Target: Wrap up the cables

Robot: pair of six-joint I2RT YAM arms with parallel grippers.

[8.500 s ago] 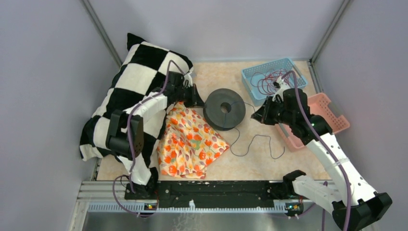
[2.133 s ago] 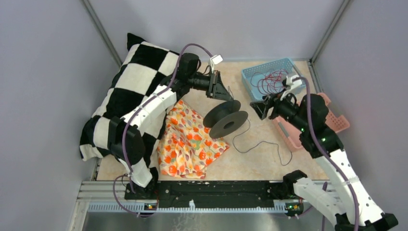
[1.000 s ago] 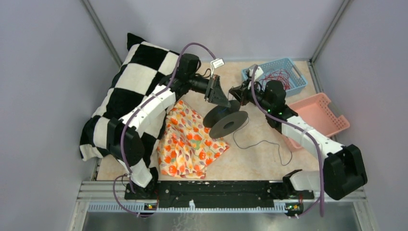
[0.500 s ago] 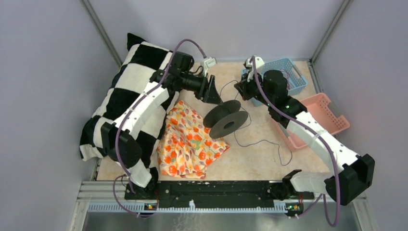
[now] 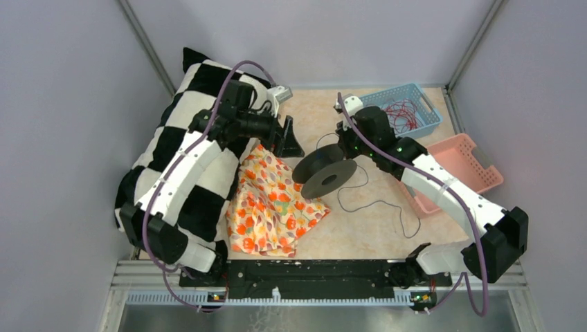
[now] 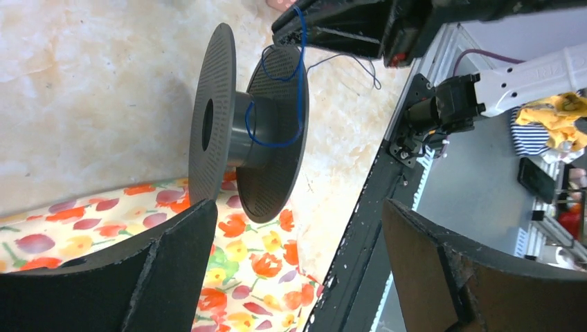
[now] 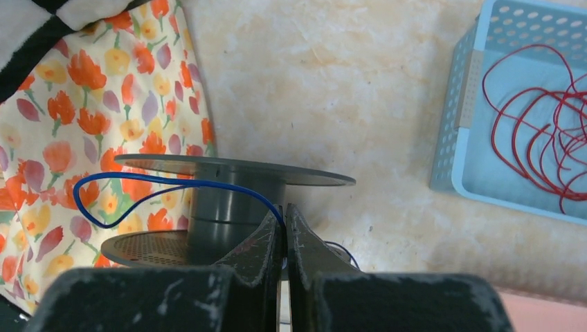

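A dark grey spool [image 5: 325, 169] stands tilted on its rims beside the floral cloth. The cable is thin and dark blue; a loose turn of the cable [image 6: 277, 135] hangs round the hub, and the rest of the cable [image 5: 377, 205] trails over the table to the right. My right gripper [image 7: 284, 216] is shut on the cable just above the spool [image 7: 228, 200]. In the top view the right gripper [image 5: 341, 147] sits at the spool's far right rim. My left gripper [image 5: 291, 142] is open, left of the spool and apart from it. The left gripper [image 6: 297, 270] holds nothing.
A floral cloth [image 5: 273, 204] lies left of the spool, over the edge of a black-and-white checked pillow [image 5: 183, 131]. A blue basket [image 5: 377, 104] with red wires [image 7: 540, 131] stands at the back right, a pink basket [image 5: 477, 162] beside it.
My left gripper has opened, let go of the spool and drawn back left toward the pillow. My right gripper has brought the cable onto the spool.
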